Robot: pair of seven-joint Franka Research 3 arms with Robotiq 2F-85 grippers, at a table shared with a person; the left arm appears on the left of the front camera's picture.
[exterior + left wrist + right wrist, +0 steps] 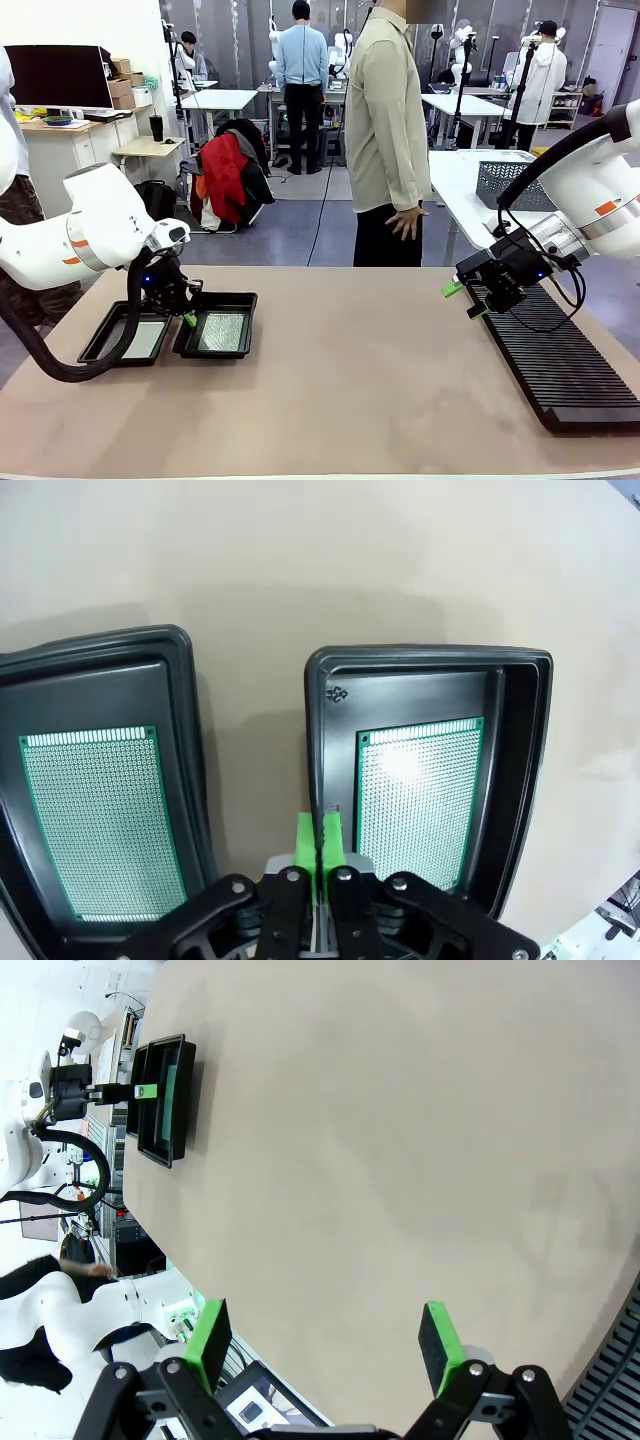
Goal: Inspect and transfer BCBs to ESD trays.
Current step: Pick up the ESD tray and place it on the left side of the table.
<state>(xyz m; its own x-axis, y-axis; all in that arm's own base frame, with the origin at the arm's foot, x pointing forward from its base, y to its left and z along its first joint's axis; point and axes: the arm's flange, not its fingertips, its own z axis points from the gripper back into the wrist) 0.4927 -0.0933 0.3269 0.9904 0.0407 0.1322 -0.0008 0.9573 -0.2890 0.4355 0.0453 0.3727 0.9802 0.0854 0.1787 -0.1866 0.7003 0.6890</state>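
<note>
Behind the tabletop (350,370) is a big room with white tables and people. One person (385,140) in a pale shirt stands at the far side, just across from me.

Two black ESD trays (215,335) sit side by side near my left end of the tabletop. They lie close to each other with a thin strip of tabletop between them. Each tray has one BCB lying flat on its floor. In my left wrist view one board (95,815) is in the tray on the picture's left (185,680), and the other board (420,795) is in the tray on the picture's right (430,660). A bright spot of light shines on that second board.

My left hand (318,840) hangs low over the gap between the two trays. Its green pads are pressed together and it has the side wall of the right-hand tray in them.

My right hand (325,1335) is far from the trays, up in the air beside the long black ribbed rack (560,360). Its fingers are spread wide apart and they have nothing between them.
</note>
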